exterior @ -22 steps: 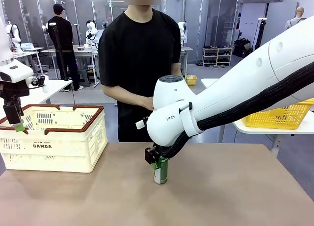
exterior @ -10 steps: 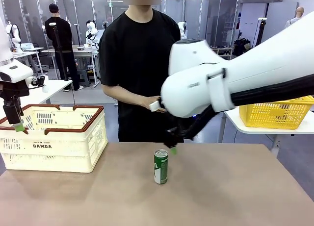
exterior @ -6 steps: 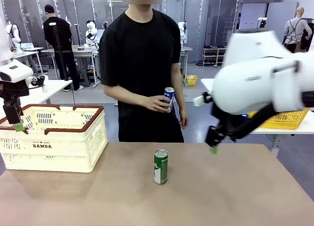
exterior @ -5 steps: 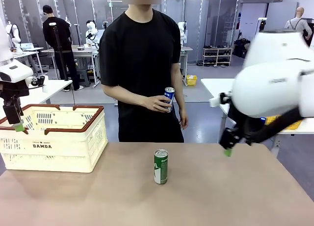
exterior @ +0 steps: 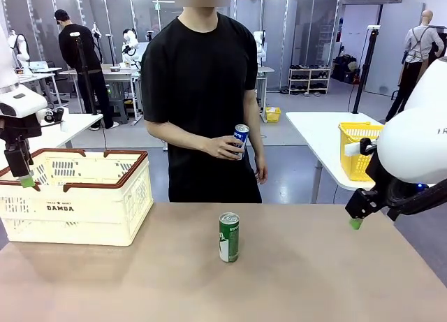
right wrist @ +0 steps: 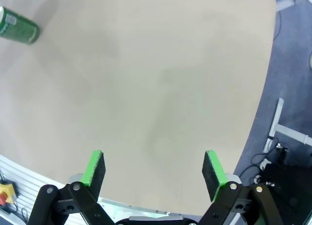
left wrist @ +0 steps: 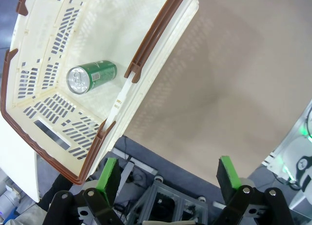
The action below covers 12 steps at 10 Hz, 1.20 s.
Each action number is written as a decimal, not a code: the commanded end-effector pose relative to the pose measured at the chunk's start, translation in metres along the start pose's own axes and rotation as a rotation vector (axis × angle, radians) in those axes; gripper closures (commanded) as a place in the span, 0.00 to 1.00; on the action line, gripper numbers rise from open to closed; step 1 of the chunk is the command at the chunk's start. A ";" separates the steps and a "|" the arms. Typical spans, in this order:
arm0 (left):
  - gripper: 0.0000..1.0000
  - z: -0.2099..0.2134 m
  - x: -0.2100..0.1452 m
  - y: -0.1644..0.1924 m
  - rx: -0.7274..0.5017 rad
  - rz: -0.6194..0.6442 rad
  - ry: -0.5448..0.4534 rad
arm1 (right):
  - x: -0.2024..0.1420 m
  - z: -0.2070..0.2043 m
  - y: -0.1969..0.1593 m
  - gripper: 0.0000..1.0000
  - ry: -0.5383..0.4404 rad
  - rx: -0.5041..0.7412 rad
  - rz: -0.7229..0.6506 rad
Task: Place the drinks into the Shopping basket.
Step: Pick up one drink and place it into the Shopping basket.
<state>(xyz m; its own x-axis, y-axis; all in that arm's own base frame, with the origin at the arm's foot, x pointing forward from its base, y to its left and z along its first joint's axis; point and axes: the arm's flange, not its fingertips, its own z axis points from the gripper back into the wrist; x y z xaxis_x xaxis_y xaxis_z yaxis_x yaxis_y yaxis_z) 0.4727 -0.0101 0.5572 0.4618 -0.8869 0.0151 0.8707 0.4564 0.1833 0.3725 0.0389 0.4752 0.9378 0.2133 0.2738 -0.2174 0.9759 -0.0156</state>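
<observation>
Two empty hands spread wide, left hand point(left wrist: 167, 162), right hand point(right wrist: 153, 156), DAMDA basket point(exterior: 105, 211), green can point(exterior: 229, 237) upright

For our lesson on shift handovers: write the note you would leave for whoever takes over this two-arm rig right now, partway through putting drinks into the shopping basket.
Left gripper: open, empty, hovering at the left end of the Shopping basket.
Right gripper: open, empty, above the right side of the table.
Done: one green can lies on its side inside the basket.
Left: second green can stands upright mid-table; blue can is in the person's hand.
</observation>
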 end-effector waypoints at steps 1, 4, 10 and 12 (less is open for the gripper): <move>0.00 0.002 0.001 -0.002 0.000 0.018 -0.005 | 0.004 -0.007 0.001 0.00 -0.065 0.006 -0.103; 0.00 0.002 0.001 -0.002 0.000 0.018 -0.005 | 0.000 0.000 0.000 0.00 0.000 0.000 0.000; 0.00 0.028 0.110 -0.024 0.001 -0.163 -0.211 | 0.000 0.000 0.000 0.00 0.000 0.000 0.000; 0.00 0.034 0.176 -0.041 -0.025 -0.314 -0.259 | 0.000 0.000 0.000 0.00 0.000 0.000 0.000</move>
<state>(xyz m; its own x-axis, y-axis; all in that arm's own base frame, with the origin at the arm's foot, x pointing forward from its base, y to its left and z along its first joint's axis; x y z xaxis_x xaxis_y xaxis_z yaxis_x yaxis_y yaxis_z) 0.4921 -0.1799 0.5845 0.1936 -0.9605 0.1997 0.9510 0.2337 0.2022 0.3722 0.0406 0.4736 0.9406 0.1942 0.2784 -0.1995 0.9799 -0.0096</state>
